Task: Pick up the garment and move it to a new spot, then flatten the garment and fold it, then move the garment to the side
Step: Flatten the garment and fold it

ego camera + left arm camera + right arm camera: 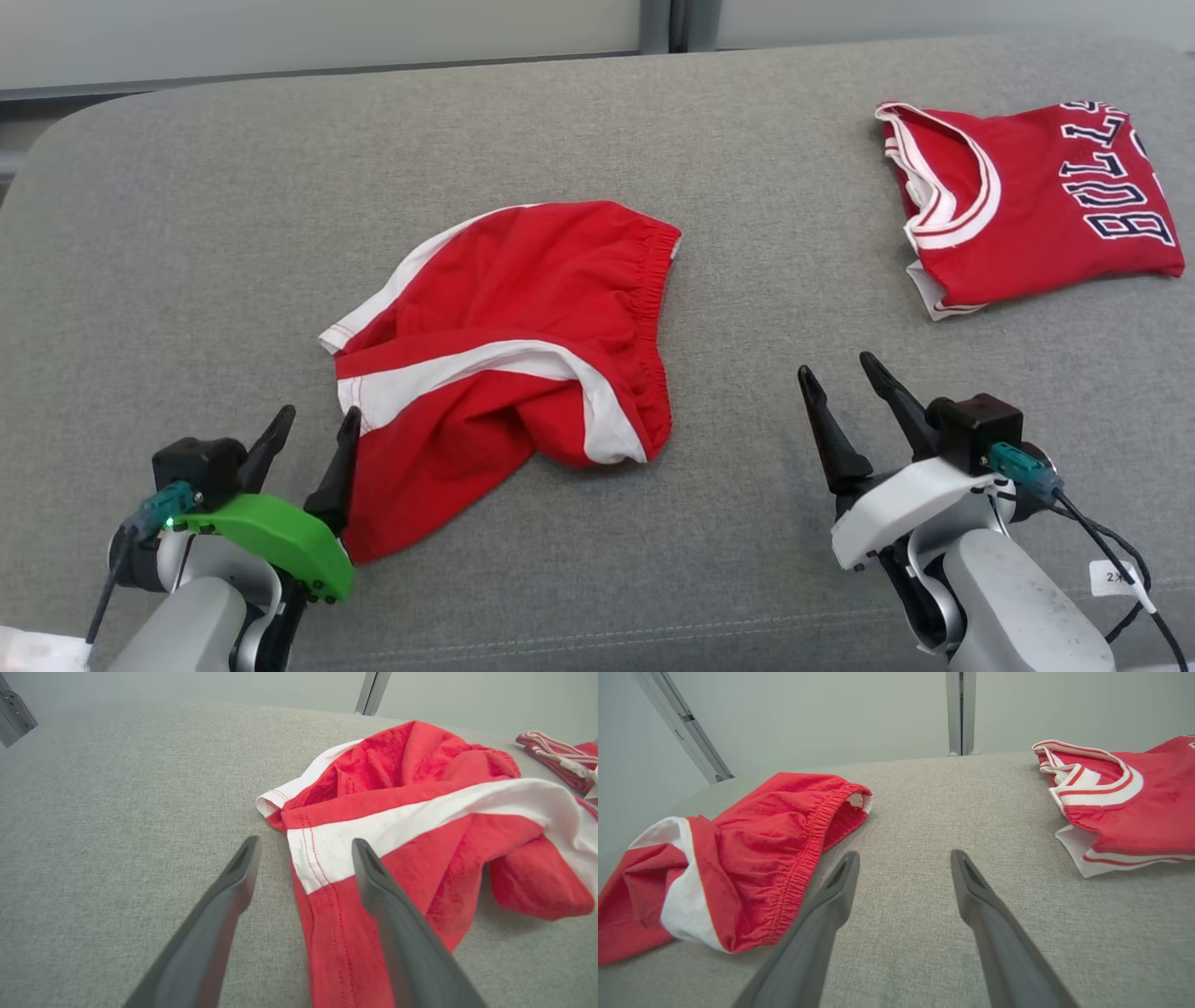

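- The red shorts (504, 355) lie crumpled at the centre of the grey padded surface (187, 233), one leg bunched toward 6 o'clock; a folded jersey (1027, 205) sits well apart at 2 o'clock
- The left tool (317, 413), at 8 o'clock, has its fingers apart, straddling the shorts' hem edge and gripping nothing
- The right tool (836, 366), at 4 o'clock, is spread too, over bare fabric
- Flattening looks like the step in hand: pinch hem and waistband on opposite sides, lift only slightly, and pull outward evenly so the bunched leg unrolls

jersey (1027, 205): right side, lettering cut by the jersey's own fold | shorts (504, 355): hem partly behind left claw (320, 411) | left end cut in right wrist view
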Robot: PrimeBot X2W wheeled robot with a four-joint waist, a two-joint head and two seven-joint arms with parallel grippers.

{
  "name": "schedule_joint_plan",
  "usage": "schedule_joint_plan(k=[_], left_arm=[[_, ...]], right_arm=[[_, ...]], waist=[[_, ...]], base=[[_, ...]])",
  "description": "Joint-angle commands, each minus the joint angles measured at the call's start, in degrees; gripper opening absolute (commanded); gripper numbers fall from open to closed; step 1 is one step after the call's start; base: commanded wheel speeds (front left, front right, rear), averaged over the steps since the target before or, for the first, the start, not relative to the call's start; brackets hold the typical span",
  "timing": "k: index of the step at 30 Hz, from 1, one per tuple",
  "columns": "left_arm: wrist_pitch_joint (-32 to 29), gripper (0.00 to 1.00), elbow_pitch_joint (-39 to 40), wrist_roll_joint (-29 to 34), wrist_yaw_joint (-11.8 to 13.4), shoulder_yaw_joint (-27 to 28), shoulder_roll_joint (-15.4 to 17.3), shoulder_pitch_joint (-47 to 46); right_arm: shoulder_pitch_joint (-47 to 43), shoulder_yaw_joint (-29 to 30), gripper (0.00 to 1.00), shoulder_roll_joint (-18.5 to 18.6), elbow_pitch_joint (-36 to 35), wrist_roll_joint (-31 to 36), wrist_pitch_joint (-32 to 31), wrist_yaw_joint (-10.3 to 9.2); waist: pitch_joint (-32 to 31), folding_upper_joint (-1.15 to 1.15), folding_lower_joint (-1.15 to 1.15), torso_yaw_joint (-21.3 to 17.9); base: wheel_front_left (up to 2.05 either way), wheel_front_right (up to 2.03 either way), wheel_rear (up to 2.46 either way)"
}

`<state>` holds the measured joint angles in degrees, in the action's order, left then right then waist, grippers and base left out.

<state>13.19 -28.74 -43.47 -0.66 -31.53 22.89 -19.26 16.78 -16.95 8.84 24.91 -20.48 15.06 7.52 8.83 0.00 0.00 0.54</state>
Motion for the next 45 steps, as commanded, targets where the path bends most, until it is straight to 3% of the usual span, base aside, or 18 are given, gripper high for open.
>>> schedule_joint_plan(k=[1,13,14,15,16,17,30,31,32,33,45], left_arm=[[-0.2,1.00,-1.1,-0.2,-0.6,0.2,0.5,-1.3],[-1.7,1.00,-12.8,-2.8,-4.8,0.2,-0.2,-6.6],[-1.7,0.77,-13.5,-3.1,-5.0,0.2,-0.5,-6.9],[-1.6,0.39,-14.0,-3.3,-5.2,0.1,-0.7,-7.2],[-1.5,0.15,-14.6,-3.4,-5.4,0.0,-0.8,-7.4],[-1.4,0.00,-15.2,-3.4,-5.5,-0.2,-1.0,-7.7],[0.2,0.00,-17.4,-3.7,-6.7,-2.5,-2.5,-9.4],[0.3,0.06,-17.2,-3.9,-6.7,-2.6,-2.5,-9.5],[0.4,0.43,-16.9,-4.1,-6.8,-2.6,-2.4,-9.6],[0.4,1.00,-16.7,-4.2,-6.8,-2.6,-2.3,-9.7],[-10.0,1.00,-14.1,-8.8,-6.8,-6.3,-0.1,-11.9]], right_arm=[[0.6,0.2,1.00,0.1,-0.2,0.2,0.2,-0.06],[1.1,1.1,1.00,0.0,-0.9,0.7,0.2,-0.06],[1.1,1.2,1.00,0.1,-0.9,0.7,0.2,-0.06],[1.2,1.3,1.00,0.1,-0.9,0.7,0.2,-0.06],[1.2,1.3,1.00,0.1,-0.9,0.7,0.2,-0.06],[1.2,1.4,1.00,0.1,-0.9,0.7,0.2,-0.06],[0.6,1.4,1.00,0.1,-0.6,1.5,0.2,-0.06],[0.6,1.4,1.00,0.2,-0.5,1.4,0.2,-0.06],[0.5,1.4,1.00,0.3,-0.5,1.4,0.2,-0.06],[0.5,1.4,1.00,0.3,-0.5,1.3,0.2,-0.06],[1.3,0.6,1.00,0.2,-0.2,0.8,0.2,-0.06]], waist=[[1.3,0.00,0.00,-1.8],[3.9,0.00,0.00,-5.7],[3.9,0.00,0.00,-5.7],[3.8,0.00,0.00,-5.7],[3.8,0.00,0.00,-5.7],[3.7,0.00,0.00,-5.6],[2.5,0.00,0.00,-3.7],[2.4,0.00,0.00,-3.6],[2.4,0.00,0.00,-3.4],[2.4,0.00,0.00,-3.4],[3.3,0.00,0.00,-4.0]], base=[[0.00,0.00,0.00],[0.00,0.00,0.00],[0.00,0.00,0.00],[0.00,0.00,0.00],[0.00,0.00,0.00],[0.00,0.00,0.00],[0.00,0.00,0.00],[0.00,0.00,0.00],[0.00,0.00,0.00],[0.00,0.00,0.00],[0.00,0.00,0.00]])
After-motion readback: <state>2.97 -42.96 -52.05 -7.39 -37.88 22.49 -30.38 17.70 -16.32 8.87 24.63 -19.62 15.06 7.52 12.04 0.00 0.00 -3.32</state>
